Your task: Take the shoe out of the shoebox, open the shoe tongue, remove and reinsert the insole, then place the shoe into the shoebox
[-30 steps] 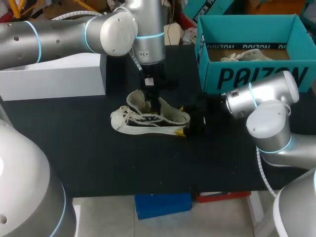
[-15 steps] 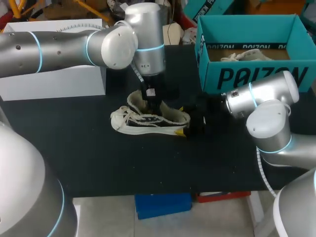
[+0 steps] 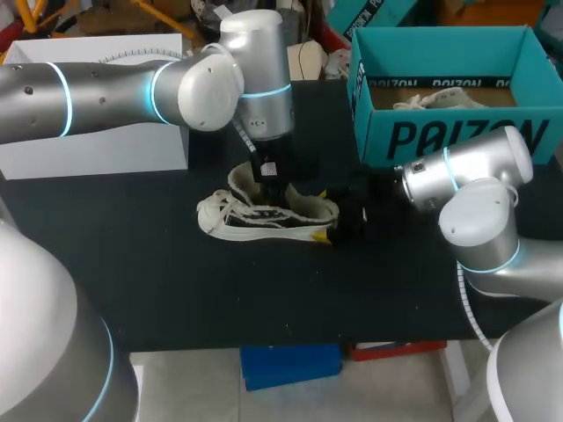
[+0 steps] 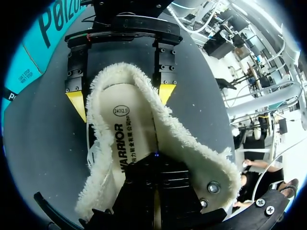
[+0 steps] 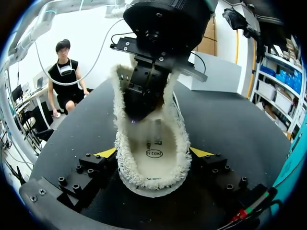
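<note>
A: How far has the robot got?

B: The shoe (image 3: 264, 215) is out of the shoebox (image 3: 440, 132) and sits upright on its sole on the worktop (image 3: 176, 281), well apart from the box. Its fleecy mouth is spread wide, so the tongue looks to be opened.

A: And the insole?

B: The insole (image 4: 129, 129) lies flat inside the shoe. Whether it is yet to come out or is already back in, the pictures do not settle. Returning the shoe to the box is not yet done.

A: The pincers?

B: The right pincer (image 5: 153, 153) is clamped on the heel, one yellow tip against each side. The left pincer (image 4: 156, 165) is down inside the shoe's mouth, over the insole. It is together.

A: The count?

B: There is one shoe on the worktop, one insole, one teal shoebox and two pincers. One pale laced thing (image 3: 440, 98) lies in the box, perhaps a second shoe.
</note>
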### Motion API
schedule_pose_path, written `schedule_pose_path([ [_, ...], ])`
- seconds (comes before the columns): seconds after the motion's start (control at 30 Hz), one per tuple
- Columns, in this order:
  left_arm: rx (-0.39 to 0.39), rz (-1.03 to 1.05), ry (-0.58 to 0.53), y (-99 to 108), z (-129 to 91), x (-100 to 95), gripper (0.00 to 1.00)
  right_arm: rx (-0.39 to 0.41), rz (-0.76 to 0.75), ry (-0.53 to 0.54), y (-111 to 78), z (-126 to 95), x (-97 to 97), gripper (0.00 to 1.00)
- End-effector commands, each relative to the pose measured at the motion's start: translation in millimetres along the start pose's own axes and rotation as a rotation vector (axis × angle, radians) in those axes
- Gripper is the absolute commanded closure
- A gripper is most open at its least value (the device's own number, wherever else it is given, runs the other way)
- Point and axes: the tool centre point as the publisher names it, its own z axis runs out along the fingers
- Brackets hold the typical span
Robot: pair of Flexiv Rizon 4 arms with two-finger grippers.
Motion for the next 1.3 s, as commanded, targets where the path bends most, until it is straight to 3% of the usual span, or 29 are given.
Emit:
schedule_pose_path([
  [0.03, 0.003, 0.003, 0.009, -1, 15, 2.3, 0.74, 0.001, 0.002, -0.002, -2.7, 5, -0.8, 1.00],
  [0.13, 0.004, 0.002, 0.007, 0, 16, 3.0, 0.71, 0.001, 0.002, -0.002, -2.7, 5, -0.8, 1.00],
  [0.23, 0.006, 0.000, -0.002, 1, 15, 3.2, 0.56, 0.001, 0.002, -0.002, -2.7, 5, -0.8, 1.00],
  [0.5, -0.069, 0.003, -0.144, 5, 10, -0.6, 0.59, 0.001, 0.002, -0.002, -2.7, 5, -0.8, 1.00],
  [0.6, -0.090, 0.001, -0.219, 6, 8, -2.0, 0.53, 0.001, 0.002, -0.002, -2.7, 5, -0.8, 1.00],
  [0.87, -0.203, -0.022, -0.433, 24, 8, -11.7, 0.61, 0.001, 0.002, -0.002, -2.7, 5, -0.8, 1.00],
  [1.07, -0.288, 0.008, -0.598, 33, 9, -18.0, 0.61, 0.001, 0.002, -0.002, -2.7, 5, -0.8, 1.00],
  [1.3, -0.335, 0.012, -0.780, 39, 16, -28.6, 0.67, 0.001, 0.002, -0.002, -2.7, 5, -0.8, 1.00],
])
